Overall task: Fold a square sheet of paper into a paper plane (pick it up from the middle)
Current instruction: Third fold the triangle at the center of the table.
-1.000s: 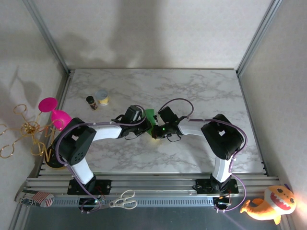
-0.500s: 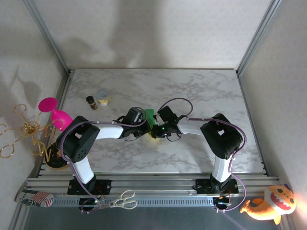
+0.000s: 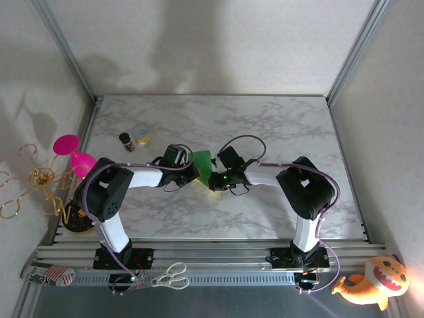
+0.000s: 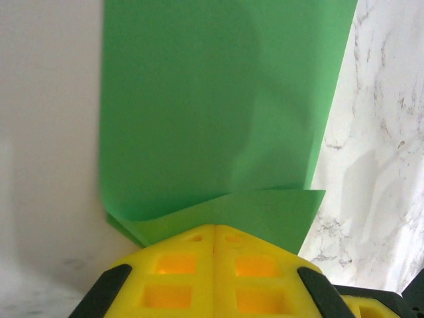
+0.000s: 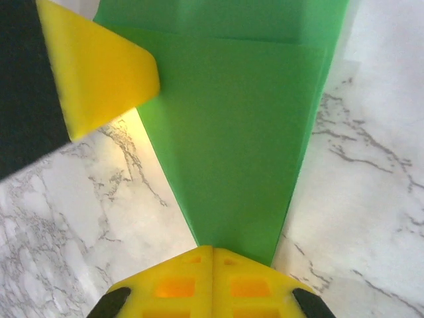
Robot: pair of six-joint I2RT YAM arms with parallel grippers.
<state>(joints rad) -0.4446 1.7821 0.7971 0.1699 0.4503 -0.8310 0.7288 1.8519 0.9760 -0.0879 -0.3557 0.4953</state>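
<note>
You hold the half-folded green paper (image 4: 218, 112) clamped in only the right pincer and slide the shut left pincer (image 4: 213, 233) over the fold, so next probably go on pressing the crease.

The top view was lit softly, with wide blurred shadows on the back wall (image 3: 199, 46) and a small overexposed glow near the plush toy (image 3: 371, 283). In the left wrist view the green paper (image 4: 218, 106) was bright and saturated with a faint rounded shadow across it, and the pale area on its left was washed out. In the right wrist view the veins of the marble table (image 5: 371, 172) were sharp, while the yellow fingers (image 5: 179, 285) at the bottom edge looked slightly soft.
</note>
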